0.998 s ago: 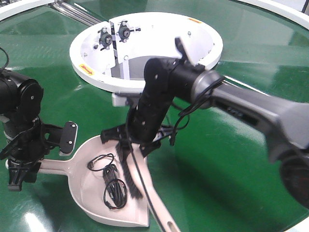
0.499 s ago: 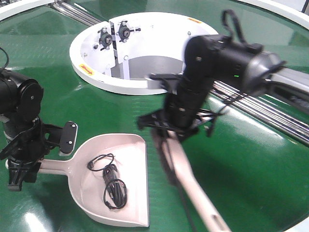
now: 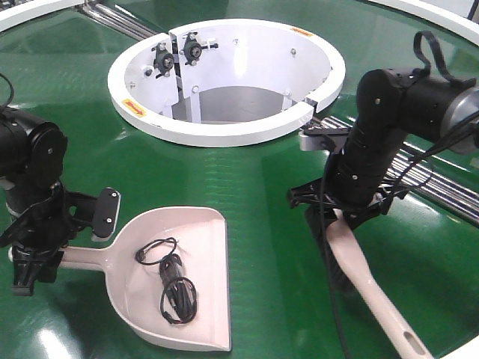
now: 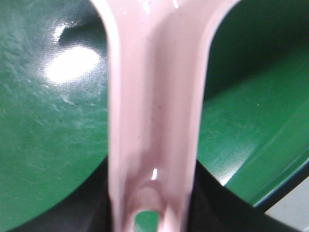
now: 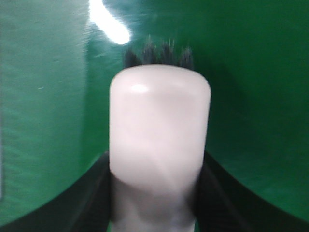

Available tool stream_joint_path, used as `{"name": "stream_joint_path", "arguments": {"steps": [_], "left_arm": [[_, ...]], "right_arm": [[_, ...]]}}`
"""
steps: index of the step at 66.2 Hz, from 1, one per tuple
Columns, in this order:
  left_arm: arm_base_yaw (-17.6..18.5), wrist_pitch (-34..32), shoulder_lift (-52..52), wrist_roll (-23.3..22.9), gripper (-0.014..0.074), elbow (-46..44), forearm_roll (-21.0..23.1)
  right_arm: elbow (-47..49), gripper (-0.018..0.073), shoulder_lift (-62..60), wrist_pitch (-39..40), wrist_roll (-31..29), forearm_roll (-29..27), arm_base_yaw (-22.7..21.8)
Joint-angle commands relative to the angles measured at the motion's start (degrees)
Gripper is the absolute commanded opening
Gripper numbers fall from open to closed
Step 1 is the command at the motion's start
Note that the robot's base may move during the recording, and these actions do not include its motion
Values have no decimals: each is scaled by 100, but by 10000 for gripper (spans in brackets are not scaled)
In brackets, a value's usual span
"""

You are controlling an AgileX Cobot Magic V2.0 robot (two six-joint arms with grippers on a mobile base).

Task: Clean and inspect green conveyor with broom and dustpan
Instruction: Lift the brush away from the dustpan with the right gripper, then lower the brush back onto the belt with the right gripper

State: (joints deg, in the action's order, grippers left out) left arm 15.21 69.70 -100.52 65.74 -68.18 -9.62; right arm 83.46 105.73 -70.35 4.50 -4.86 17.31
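While a tangle of black cable lies inside the dustpan, the collecting part of the job looks largely done. No other loose debris shows on the green conveyor within these views. The dustpan rests flat on the belt, well out from the belt's inner edge at the white hub ring. The left gripper is clamped on the end of its handle. The right gripper is closed around the head of the broom, which stands well apart from the dustpan. The broom is out toward the belt's outer edge and beside the silver rollers, with its bristles down toward the belt. What probably remains is sweeping and checking the rest of the ring, then carrying off the loaded dustpan.
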Motion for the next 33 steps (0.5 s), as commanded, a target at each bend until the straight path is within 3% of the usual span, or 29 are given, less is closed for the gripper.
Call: {"name": "stream_joint_path", "arguments": {"steps": [1,33], "left_arm": [[51,172,207,-17,-22,-157,115],[51,172,207,-17,-22,-157,115]], "right_arm": [[139,-5,-194,-309,-104,155,-111],[139,-5,518,-293,-204,350,-156]]}}
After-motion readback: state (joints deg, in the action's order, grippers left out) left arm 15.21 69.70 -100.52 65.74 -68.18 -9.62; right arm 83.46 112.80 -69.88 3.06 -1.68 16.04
